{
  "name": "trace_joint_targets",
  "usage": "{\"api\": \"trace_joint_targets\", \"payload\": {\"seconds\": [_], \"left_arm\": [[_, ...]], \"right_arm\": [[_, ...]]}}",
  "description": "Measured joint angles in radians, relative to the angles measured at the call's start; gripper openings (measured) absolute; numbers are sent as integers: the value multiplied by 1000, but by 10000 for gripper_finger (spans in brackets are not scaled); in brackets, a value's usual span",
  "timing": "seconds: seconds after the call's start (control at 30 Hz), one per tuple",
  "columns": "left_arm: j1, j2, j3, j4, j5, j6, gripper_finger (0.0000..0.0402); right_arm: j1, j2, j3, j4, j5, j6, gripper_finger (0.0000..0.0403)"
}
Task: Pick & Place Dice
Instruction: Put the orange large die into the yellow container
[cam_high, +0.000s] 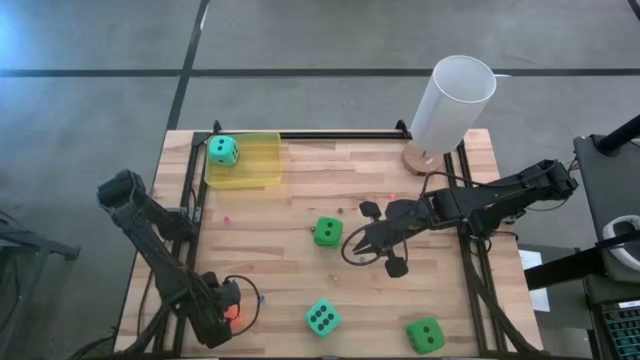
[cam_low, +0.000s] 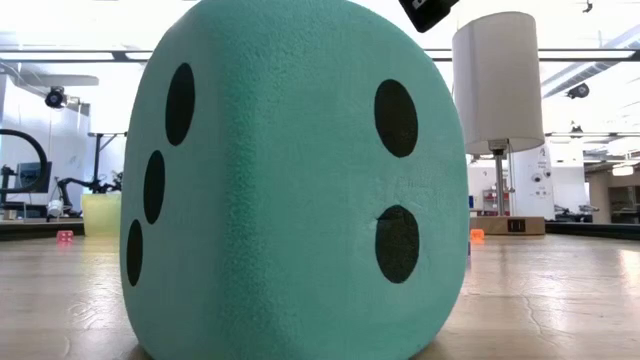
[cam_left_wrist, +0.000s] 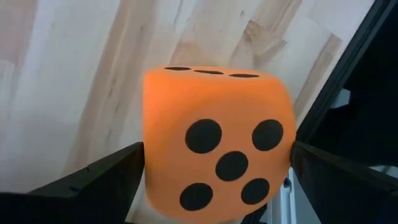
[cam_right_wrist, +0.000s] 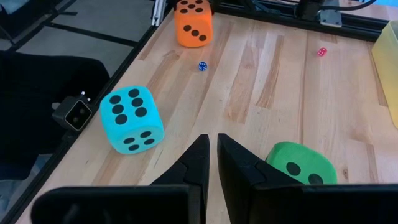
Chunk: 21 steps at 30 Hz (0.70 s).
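Left gripper (cam_left_wrist: 217, 163) at table (cam_high: 300, 200) near corner, jaws wide, bracketing orange die (cam_left_wrist: 217, 143). Teal die (cam_high: 321, 318) and green die (cam_high: 425, 335) along near edge. Mid-table: right gripper (cam_high: 352, 247), jaws nearly closed, empty, beside green die (cam_high: 326, 232). Far: teal die (cam_high: 222, 151) in yellow tray (cam_high: 262, 160).

The orange-red die (cam_left_wrist: 217, 143) sits between the left claw's (cam_left_wrist: 214, 177) spread fingers (cam_left_wrist: 99, 180) on the wooden table (cam_left_wrist: 81, 81).
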Motion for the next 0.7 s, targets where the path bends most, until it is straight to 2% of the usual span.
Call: {"api": "trace_joint_targets", "payload": {"seconds": [0.4,0.7], "left_arm": [[0,0,-4,1,14,-9,397],[0,1,-5,-4,14,-12,363]], "right_arm": [[0,0,0,0,0,2,28],[0,-1,0,0,0,2,28]]}}
